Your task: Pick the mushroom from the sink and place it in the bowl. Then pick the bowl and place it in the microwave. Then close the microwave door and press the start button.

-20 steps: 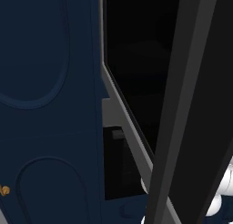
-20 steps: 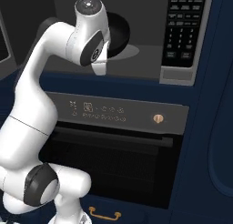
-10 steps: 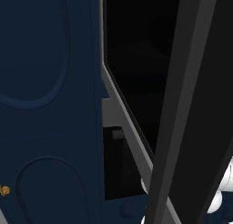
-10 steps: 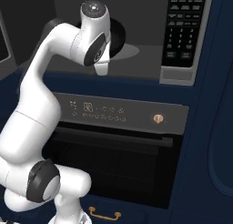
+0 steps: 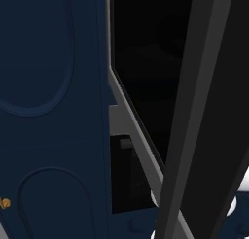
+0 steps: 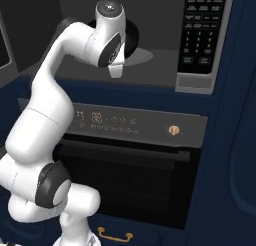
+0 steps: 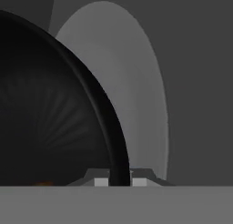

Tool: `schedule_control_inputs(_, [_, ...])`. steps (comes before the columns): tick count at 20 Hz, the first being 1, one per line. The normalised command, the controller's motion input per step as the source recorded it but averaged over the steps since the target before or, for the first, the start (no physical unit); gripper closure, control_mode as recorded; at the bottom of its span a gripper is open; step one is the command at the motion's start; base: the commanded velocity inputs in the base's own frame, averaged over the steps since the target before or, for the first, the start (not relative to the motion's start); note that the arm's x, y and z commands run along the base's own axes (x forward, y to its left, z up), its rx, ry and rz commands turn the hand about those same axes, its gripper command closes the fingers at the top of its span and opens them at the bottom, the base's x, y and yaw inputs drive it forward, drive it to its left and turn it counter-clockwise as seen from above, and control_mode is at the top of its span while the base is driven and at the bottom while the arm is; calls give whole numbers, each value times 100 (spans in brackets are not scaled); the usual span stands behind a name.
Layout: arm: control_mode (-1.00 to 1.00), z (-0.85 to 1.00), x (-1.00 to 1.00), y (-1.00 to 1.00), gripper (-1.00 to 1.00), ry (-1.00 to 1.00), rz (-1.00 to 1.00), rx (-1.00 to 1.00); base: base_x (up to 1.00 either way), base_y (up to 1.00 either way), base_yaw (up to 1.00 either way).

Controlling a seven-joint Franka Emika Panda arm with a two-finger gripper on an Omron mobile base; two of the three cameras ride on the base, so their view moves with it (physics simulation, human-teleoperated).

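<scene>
Was at the second step: the bowl (image 7: 54, 114) carried inside the microwave (image 6: 165, 65), its rim pinched between the tips of the nearly shut claw (image 7: 119, 180), over the pale round plate (image 7: 136, 82) on the microwave floor. Looked set down or close to it, though contact could not be told. Next called for letting go of the rim, backing out clear, then swinging the open door (image 5: 204, 111) shut.
</scene>
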Motion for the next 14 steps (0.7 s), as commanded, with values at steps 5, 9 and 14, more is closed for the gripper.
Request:
schedule_control_inputs(5, [-100, -3, -18, -7, -100, -8, 5, 0, 0, 0, 0])
schedule_control_inputs(9, [-100, 2, -48, -11, -100, -12, 6, 1, 0, 0, 0])
schedule_control_inputs(14, [-100, 44, -76, -13, -100, -15, 0, 1, 0, 0, 0])
